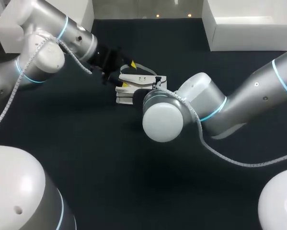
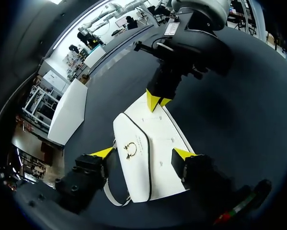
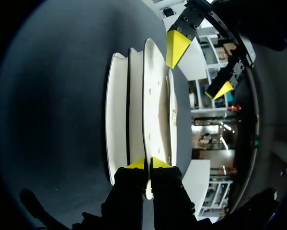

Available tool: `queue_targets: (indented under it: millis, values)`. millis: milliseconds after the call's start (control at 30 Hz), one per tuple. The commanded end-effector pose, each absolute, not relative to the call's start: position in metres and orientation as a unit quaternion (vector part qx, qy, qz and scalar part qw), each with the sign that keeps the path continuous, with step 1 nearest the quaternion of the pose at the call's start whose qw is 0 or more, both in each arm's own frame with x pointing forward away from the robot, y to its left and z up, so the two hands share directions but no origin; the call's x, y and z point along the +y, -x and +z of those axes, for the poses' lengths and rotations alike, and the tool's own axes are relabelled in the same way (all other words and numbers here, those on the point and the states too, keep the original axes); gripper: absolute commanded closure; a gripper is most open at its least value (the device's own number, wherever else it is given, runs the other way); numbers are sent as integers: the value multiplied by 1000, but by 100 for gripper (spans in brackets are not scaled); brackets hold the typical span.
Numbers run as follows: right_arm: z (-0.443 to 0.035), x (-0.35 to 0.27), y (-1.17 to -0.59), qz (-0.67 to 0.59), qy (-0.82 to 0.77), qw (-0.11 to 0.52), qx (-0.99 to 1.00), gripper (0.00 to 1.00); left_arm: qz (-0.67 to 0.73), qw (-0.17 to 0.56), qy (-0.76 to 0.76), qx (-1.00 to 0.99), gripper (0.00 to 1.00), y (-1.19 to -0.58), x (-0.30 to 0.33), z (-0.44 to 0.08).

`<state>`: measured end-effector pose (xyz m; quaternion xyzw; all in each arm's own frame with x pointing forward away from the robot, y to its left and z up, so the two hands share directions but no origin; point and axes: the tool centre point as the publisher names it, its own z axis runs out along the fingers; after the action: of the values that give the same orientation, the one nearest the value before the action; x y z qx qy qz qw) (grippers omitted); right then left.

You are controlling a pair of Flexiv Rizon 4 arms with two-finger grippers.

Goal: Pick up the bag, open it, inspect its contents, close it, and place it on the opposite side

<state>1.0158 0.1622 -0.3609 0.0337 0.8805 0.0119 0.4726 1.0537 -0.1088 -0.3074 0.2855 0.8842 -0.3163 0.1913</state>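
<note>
Surface: dark, with white bag laid at centre.
Left tool: held spread open astride bag.
Right tool: pinched tight on bag's edge.

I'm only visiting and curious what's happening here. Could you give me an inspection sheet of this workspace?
Surface: dark table, plain and matte.
Job's things: white bag lying near the table's middle.
Clutter: nothing seen.
Grippers: left gripper open, one finger on each side of the bag; right gripper shut on the bag's thin edge.
Cables: white coiled cable running along each arm.
Surroundings: white boxes at the far corners.
</note>
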Motion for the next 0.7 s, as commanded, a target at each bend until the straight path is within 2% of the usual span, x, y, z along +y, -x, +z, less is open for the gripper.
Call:
queue_targets:
  millis: [33, 267, 400, 700]
  values:
    - [-364, 161, -1015, 16, -32, 486, 873, 100, -324, 190, -290, 880, 63, -1058, -110, -317]
    - [-364, 161, -1015, 16, -32, 486, 873, 100, -317, 192, -300, 879, 65, -1054, -113, -327]
    - [-364, 161, -1015, 16, -32, 486, 873, 100, -317, 195, -302, 878, 70, -1054, -113, -332]
    - [-364, 161, -1015, 16, -32, 486, 873, 100, -312, 202, -305, 877, 72, -1057, -116, -340]
